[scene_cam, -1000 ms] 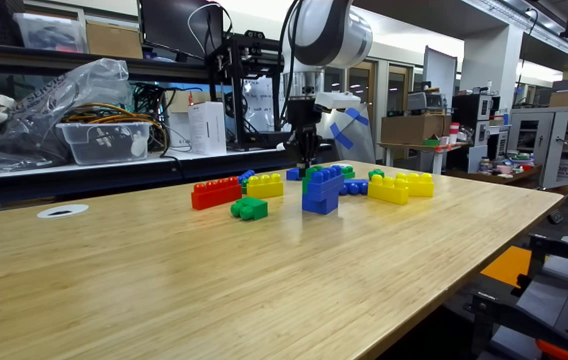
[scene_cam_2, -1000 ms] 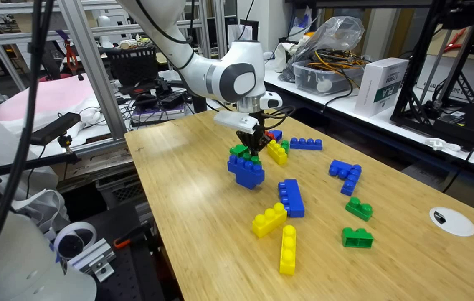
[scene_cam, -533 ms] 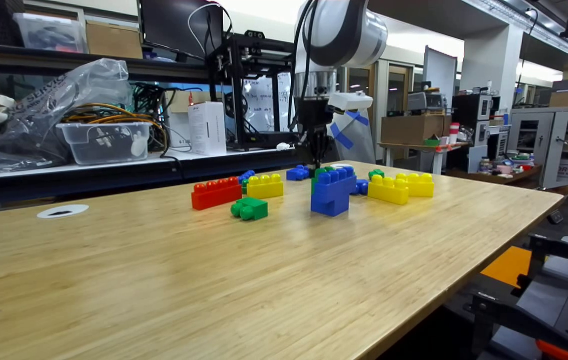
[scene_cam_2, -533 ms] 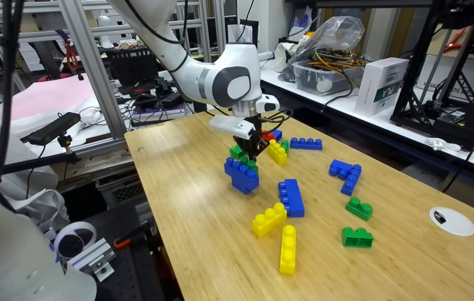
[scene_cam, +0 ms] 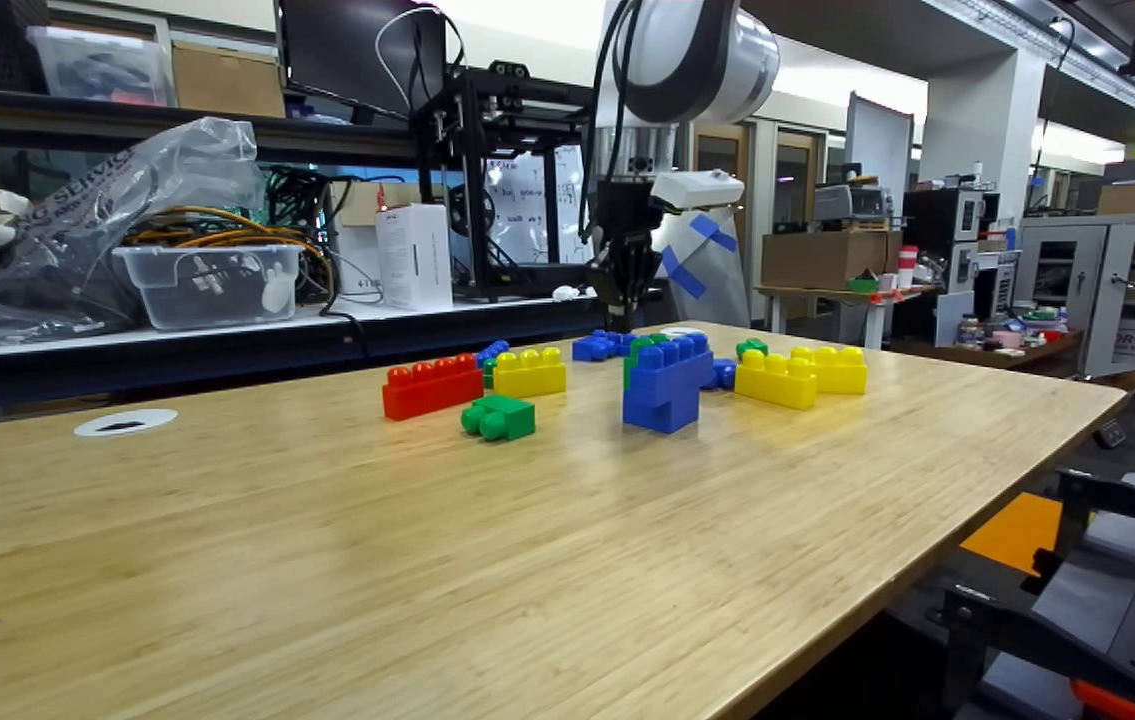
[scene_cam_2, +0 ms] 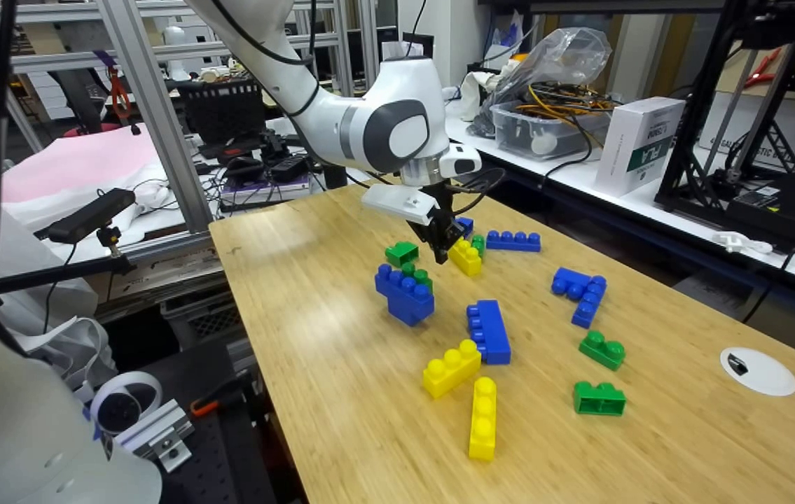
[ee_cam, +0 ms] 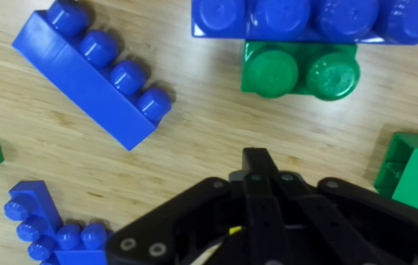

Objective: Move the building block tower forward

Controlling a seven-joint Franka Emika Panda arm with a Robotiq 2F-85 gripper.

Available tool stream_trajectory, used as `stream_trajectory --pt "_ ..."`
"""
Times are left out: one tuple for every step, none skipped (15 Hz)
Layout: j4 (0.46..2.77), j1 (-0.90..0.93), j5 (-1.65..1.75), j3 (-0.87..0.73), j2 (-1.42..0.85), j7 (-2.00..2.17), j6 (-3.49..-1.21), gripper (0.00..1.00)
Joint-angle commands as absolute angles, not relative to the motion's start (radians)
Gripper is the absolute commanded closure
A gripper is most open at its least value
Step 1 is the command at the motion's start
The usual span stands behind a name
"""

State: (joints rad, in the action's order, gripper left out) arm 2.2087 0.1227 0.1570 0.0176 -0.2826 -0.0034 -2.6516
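Wooden surface point(scene_cam_2: 327, 364). Fingers point(ee_cam: 256, 162) pressed together, block tower point(scene_cam_2: 408, 298) near them, not touching; any push likely wants low, square contact.

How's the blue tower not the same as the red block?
The tower is taller, with blue bricks stacked up; the red block is only one layer high. At one end, the tower's top sticks out past its bottom; the red block goes straight down at its ends. The tower's stacked bricks are blue; the red block is red. Both have a row of four round bumps pointing up.
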Motion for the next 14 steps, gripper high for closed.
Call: stream_trajectory --pt "2.191 0.123 0.210 -0.007 -0.285 0.042 -2.658 1.00" --pt "2.184 0.122 0.216 -0.013 -0.288 0.050 -2.654 1.00" --pt "2.178 0.121 0.223 -0.019 -0.292 0.057 -2.652 1.00" --pt "2.170 0.118 0.220 -0.022 -0.299 0.059 -2.646 1.00" --pt "2.164 0.115 0.216 -0.025 -0.303 0.059 -2.641 1.00" --pt "2.156 0.111 0.209 -0.026 -0.311 0.056 -2.635 1.00" --pt "2.151 0.107 0.202 -0.026 -0.319 0.052 -2.631 1.00" --pt "2.147 0.102 0.193 -0.026 -0.331 0.048 -2.628 1.00" --pt "2.146 0.096 0.181 -0.022 -0.336 0.040 -2.622 1.00" --pt "2.145 0.090 0.169 -0.019 -0.344 0.034 -2.618 1.00" --pt "2.145 0.083 0.157 -0.015 -0.352 0.026 -2.613 1.00" --pt "2.146 0.075 0.141 -0.010 -0.358 0.017 -2.609 1.00" --pt "2.145 0.065 0.117 -0.003 -0.362 0.008 -2.596 1.00" --pt "2.147 0.052 0.088 0.005 -0.365 -0.006 -2.586 1.00"
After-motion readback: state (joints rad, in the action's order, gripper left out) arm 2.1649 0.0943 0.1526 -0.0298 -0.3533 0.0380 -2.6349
